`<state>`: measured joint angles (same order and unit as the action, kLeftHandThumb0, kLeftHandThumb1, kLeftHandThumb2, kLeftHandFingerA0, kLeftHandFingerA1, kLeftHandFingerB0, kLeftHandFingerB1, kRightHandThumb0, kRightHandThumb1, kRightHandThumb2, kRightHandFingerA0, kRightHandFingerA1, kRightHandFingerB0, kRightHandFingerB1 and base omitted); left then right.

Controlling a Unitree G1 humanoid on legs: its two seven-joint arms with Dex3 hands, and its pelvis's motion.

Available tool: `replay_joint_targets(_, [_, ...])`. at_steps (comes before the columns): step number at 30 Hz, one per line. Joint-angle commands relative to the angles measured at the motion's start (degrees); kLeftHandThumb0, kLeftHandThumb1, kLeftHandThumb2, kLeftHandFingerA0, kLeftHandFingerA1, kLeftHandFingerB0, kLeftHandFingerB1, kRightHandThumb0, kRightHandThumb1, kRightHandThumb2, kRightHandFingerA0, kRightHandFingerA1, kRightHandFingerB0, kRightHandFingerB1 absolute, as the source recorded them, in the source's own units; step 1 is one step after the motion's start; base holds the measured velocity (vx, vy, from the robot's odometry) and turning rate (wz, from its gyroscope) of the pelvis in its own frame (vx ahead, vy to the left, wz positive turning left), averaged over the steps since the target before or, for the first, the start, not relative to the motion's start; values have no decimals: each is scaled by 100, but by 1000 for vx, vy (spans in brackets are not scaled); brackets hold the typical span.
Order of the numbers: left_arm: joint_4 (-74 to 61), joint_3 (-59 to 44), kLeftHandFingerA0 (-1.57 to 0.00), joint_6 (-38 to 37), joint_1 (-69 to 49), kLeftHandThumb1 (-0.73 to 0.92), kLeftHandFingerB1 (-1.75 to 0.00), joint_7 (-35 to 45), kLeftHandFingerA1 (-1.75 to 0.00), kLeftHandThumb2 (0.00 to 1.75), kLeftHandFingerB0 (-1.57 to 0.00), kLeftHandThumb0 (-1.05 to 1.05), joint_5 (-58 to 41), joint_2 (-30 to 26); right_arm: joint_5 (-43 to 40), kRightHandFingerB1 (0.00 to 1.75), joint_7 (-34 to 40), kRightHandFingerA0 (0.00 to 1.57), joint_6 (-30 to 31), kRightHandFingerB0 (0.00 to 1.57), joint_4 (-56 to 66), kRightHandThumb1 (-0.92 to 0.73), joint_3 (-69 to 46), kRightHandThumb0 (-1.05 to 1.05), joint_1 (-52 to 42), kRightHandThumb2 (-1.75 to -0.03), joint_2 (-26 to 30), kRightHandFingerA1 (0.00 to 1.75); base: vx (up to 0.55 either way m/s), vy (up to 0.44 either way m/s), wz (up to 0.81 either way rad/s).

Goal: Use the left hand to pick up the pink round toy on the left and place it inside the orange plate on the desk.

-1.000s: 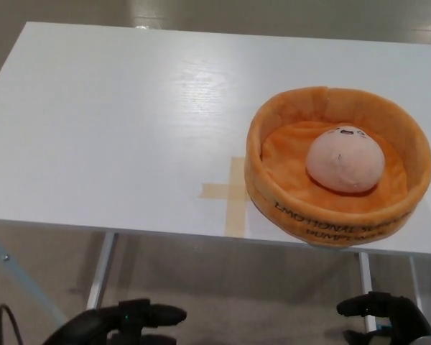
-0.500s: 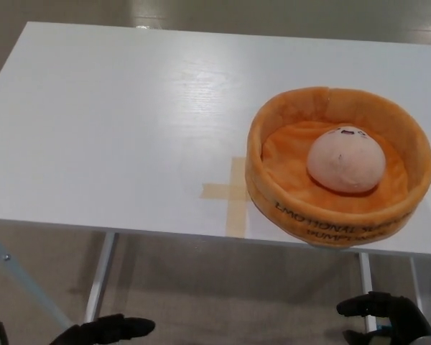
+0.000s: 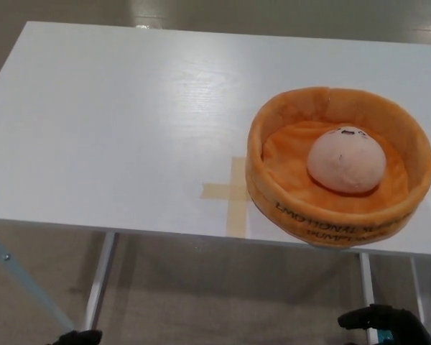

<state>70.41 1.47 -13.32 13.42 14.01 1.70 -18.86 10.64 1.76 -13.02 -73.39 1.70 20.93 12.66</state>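
The pink round toy [image 3: 345, 159] lies inside the orange plush plate [image 3: 281, 118] at the right of the white desk. Both hands hang below the desk's front edge, far from the toy. Only a black sliver of my left hand [image 3: 79, 336] shows at the bottom edge. My right hand [image 3: 379, 321] peeks in at the bottom right, mostly cut off by the frame, with nothing seen in it.
The white desk [image 3: 129, 122] carries a cross of beige tape [image 3: 230, 192] near its front edge, just left of the plate. Metal desk legs [image 3: 99, 280] and a tiled floor show beneath the front edge.
My left hand has dropped down and out of the picture, leaving only a sliver. My right hand has sunk slightly lower. The toy and plate have not moved.
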Motion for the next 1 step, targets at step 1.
replay_joint_targets(1, [138,93,-23,257,45,51,-28,-816,-36,57,-17,-47,331,96,-15,77,44,66,-89,63,29,-56,-22,-14,-64,-60,1,90,0,0,0])
